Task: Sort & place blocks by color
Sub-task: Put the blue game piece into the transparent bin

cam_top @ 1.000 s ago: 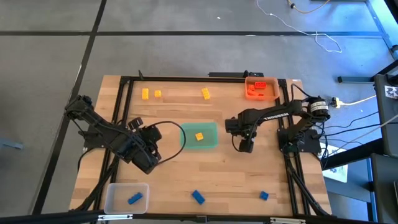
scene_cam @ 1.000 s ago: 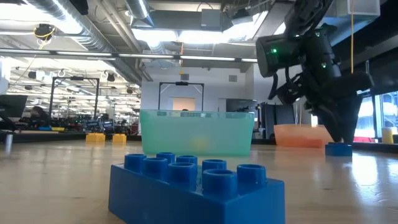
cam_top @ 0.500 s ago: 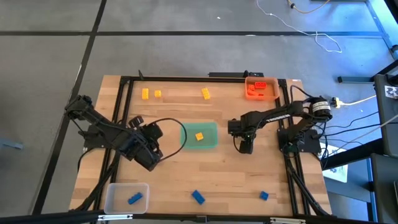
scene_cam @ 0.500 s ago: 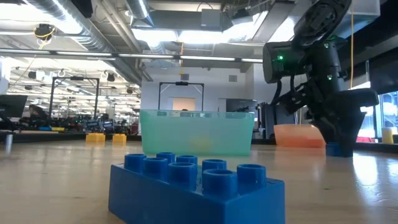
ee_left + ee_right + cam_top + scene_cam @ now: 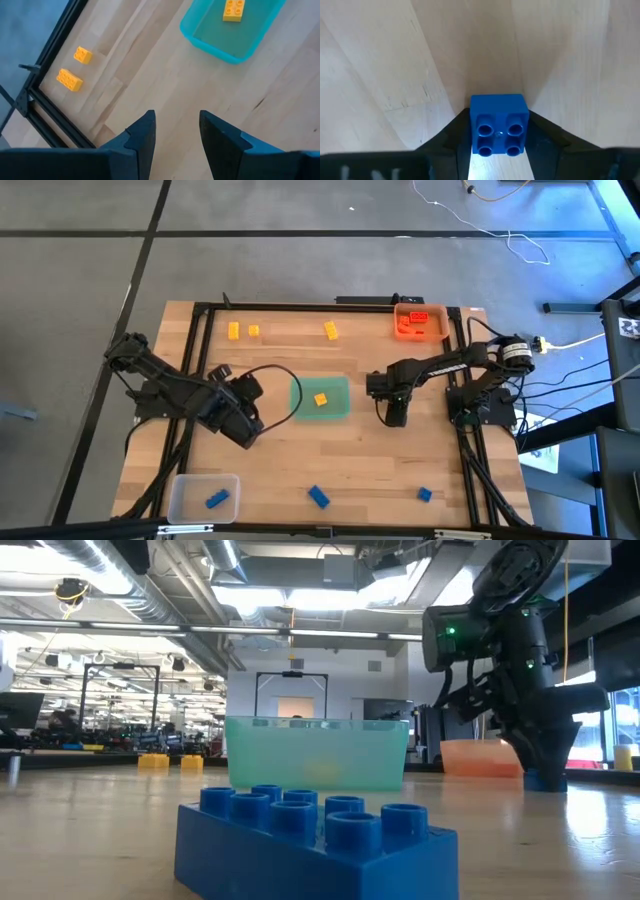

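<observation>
Right gripper [image 5: 499,150] down at the counter [image 5: 350,460] just right of the green tray [image 5: 300,412], its two fingers closed against the flat sides of a small blue block [image 5: 498,124]; the block looks to sit on the wood, not lifted. Left gripper [image 5: 177,132] hangs over bare wood left of the green tray, jaws apart, holding nothing. Handling, as a judgement: the blocks are hard moulded plastic, light, stiff, not fragile; smooth walls could slip under a loose pinch, so take them across two opposite flat sides, below the studs, squarely, as the right gripper does here. Count from the high view: yellow, four — one in the green tray [image 5: 320,399], three loose along the far edge [image 5: 233,330] [image 5: 254,331] [image 5: 330,330]. Blue, four — one in the clear tray [image 5: 216,499], two loose on the near edge [image 5: 318,496] [image 5: 424,494], one between the right fingers. Orange-red, a cluster in the orange tray [image 5: 432,333] at the far right corner; number cannot be told, seemingly two or three. Trays: three.
</observation>
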`<action>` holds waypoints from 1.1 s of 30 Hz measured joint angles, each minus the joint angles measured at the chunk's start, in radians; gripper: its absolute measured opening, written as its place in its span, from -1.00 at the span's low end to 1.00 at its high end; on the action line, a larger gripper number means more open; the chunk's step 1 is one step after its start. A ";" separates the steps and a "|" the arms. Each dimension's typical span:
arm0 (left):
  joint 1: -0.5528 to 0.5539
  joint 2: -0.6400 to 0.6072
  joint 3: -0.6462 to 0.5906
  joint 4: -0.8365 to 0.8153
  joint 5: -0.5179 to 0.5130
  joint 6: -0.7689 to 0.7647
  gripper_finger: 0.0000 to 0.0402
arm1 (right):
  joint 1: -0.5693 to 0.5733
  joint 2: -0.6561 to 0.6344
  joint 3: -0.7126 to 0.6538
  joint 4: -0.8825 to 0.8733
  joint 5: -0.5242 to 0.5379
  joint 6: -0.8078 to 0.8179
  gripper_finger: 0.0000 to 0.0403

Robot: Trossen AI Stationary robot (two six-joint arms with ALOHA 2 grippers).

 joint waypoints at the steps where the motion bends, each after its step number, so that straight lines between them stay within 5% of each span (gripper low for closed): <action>1: 0.003 0.000 0.000 0.003 0.000 -0.005 -0.29 | 0.000 0.003 0.009 -0.011 0.000 -0.001 -0.31; 11: 0.044 0.000 0.000 0.103 -0.004 -0.037 -0.29 | 0.000 0.009 0.209 -0.032 0.125 -0.032 -0.31; 21: 0.125 0.000 0.000 0.182 -0.138 0.175 -0.29 | 0.002 0.006 0.525 -0.074 0.312 -0.131 -0.31; 33: 0.323 -0.067 0.001 0.667 0.141 0.374 -0.29 | 0.064 0.005 0.806 -0.084 0.406 -0.295 -0.31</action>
